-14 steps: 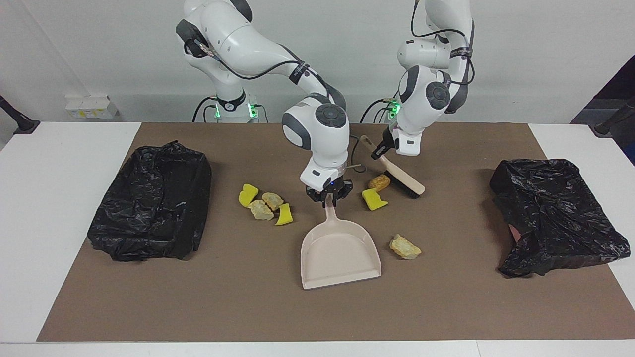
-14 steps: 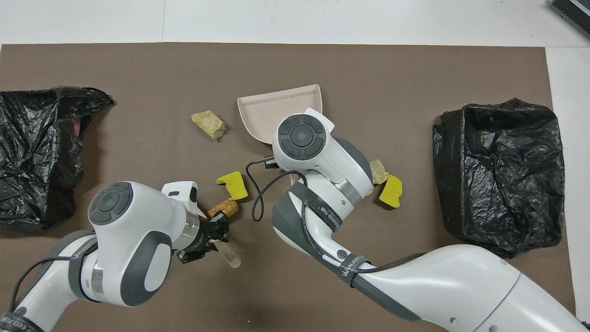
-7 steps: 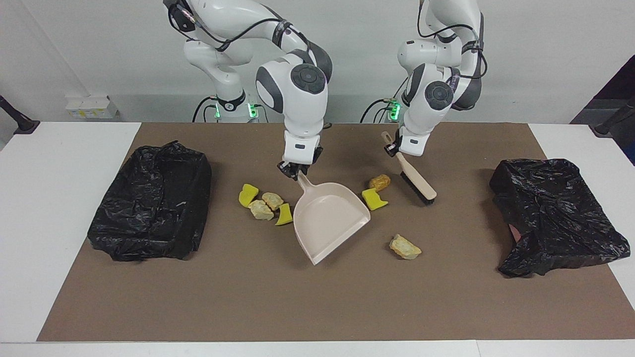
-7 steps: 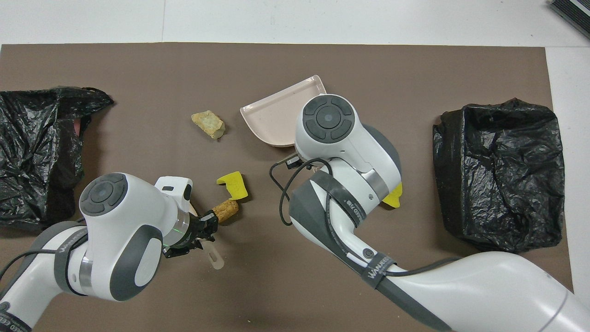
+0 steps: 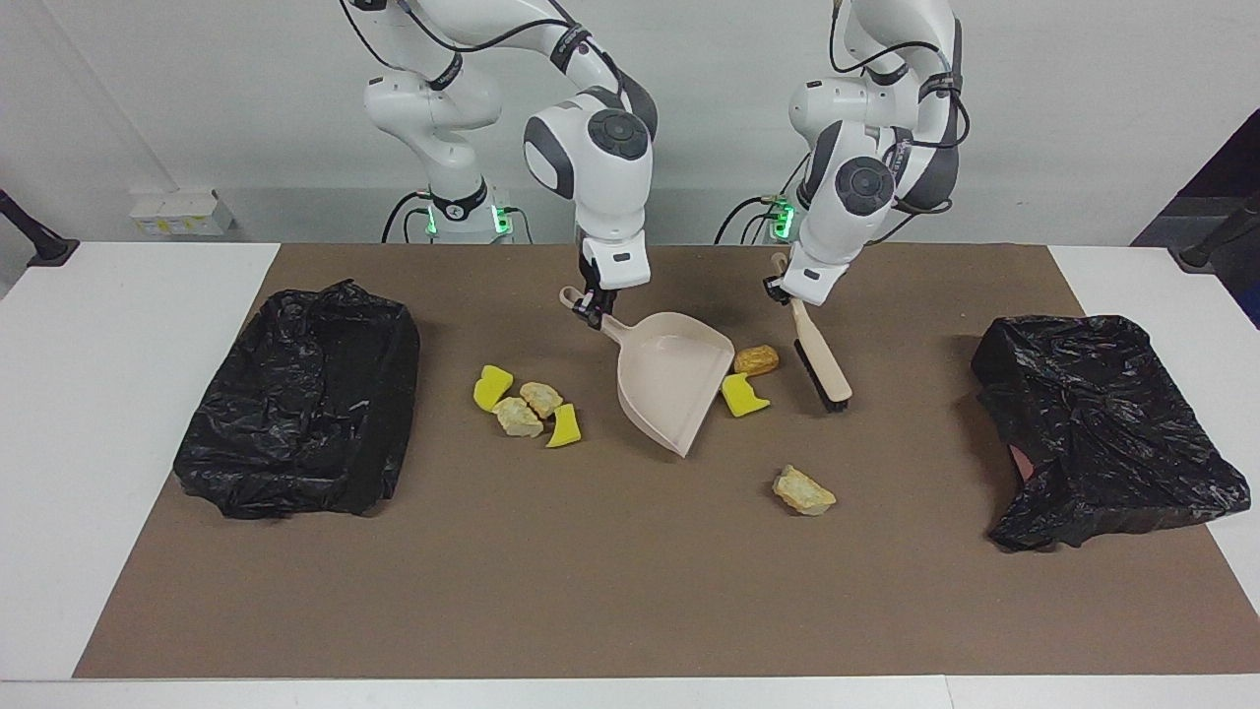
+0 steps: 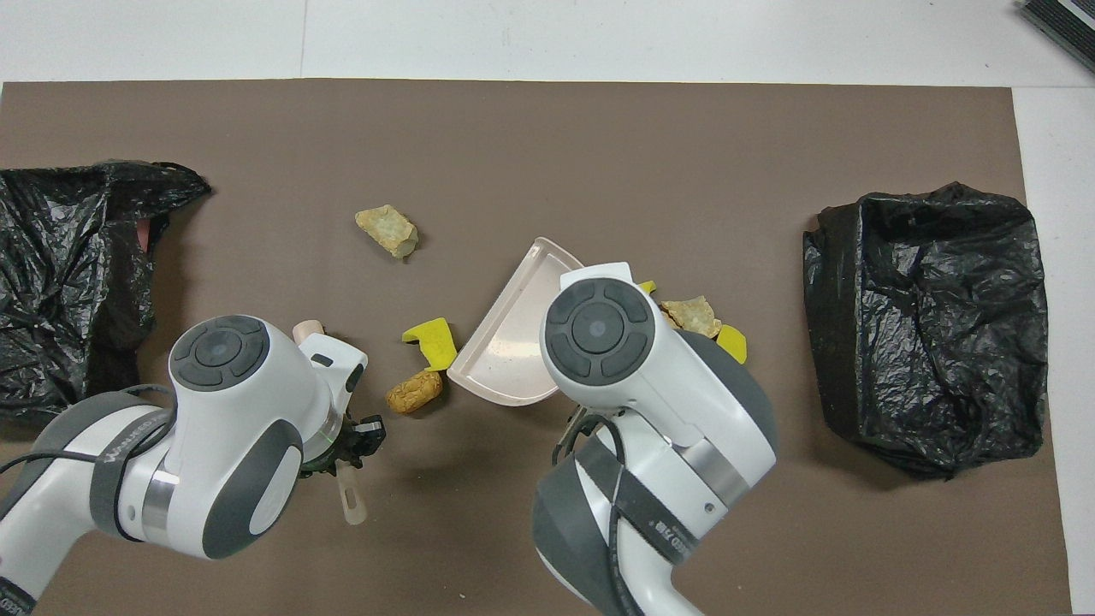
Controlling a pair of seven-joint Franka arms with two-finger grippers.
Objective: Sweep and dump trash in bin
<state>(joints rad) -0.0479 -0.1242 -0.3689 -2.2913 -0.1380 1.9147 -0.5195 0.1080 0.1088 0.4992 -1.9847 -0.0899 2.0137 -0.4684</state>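
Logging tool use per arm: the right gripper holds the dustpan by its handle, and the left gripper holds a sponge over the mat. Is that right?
Not quite. The right gripper does hold the dustpan by its handle, but the left gripper holds a brush, not a sponge. The facing view shows the brush slanting down to the mat beside two bits of trash.

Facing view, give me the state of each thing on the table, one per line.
Dustpan: held by its handle in the right end effector, tilted.
Brush: held by the left end effector, bristles at the mat.
Trash: loose on the mat, none in the dustpan.
Two black bags: crumpled, at the table ends.
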